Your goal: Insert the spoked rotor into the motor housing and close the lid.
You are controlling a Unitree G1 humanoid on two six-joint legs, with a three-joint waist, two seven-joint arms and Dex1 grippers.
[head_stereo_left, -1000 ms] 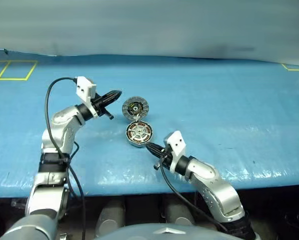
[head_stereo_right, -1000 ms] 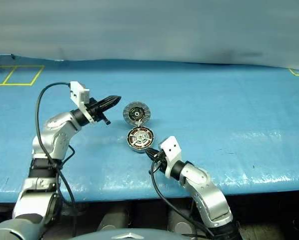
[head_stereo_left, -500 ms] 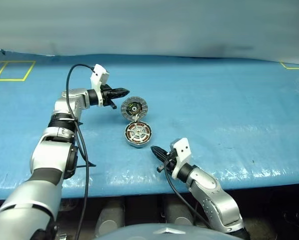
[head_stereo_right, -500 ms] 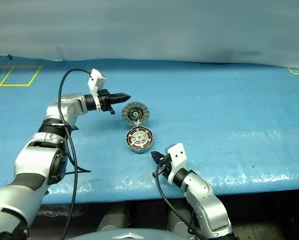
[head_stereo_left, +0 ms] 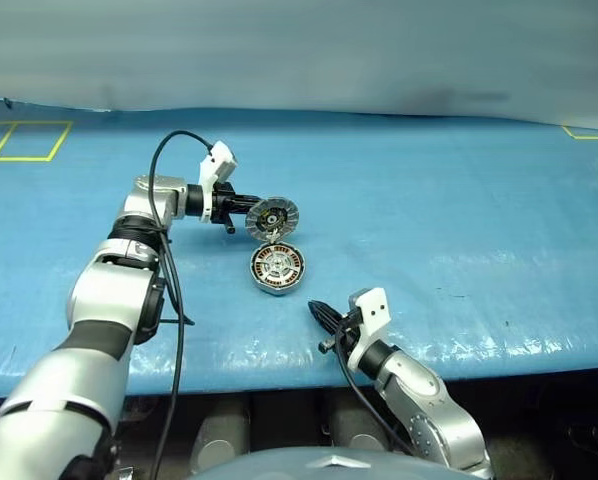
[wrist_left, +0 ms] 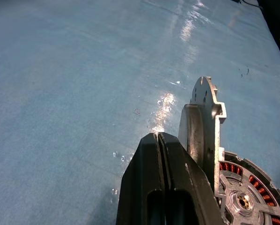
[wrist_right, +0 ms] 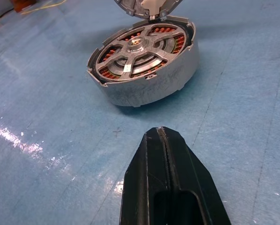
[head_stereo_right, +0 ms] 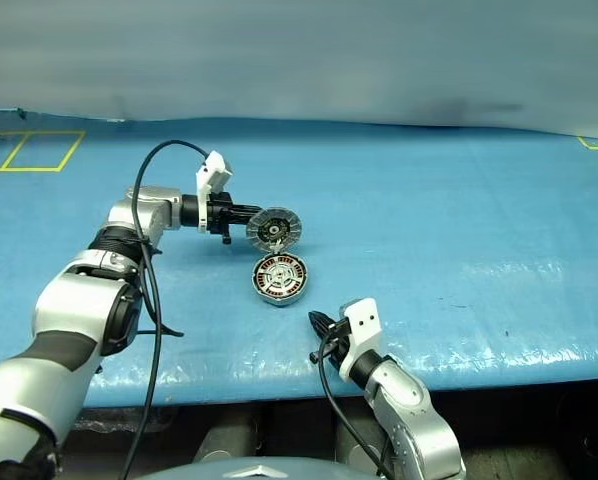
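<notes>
Both grippers (head_stereo_left: 247,205) (head_stereo_left: 315,305) closed beside housing (head_stereo_left: 278,268).

There was one housing (head_stereo_left: 277,269) on one blue table (head_stereo_left: 459,220). It had one rotor (wrist_right: 142,47) inside it and one lid (head_stereo_left: 271,216) standing up at its 12 o'clock side. There were two grippers, one left (head_stereo_left: 250,208) and one right (head_stereo_left: 316,307).
</notes>
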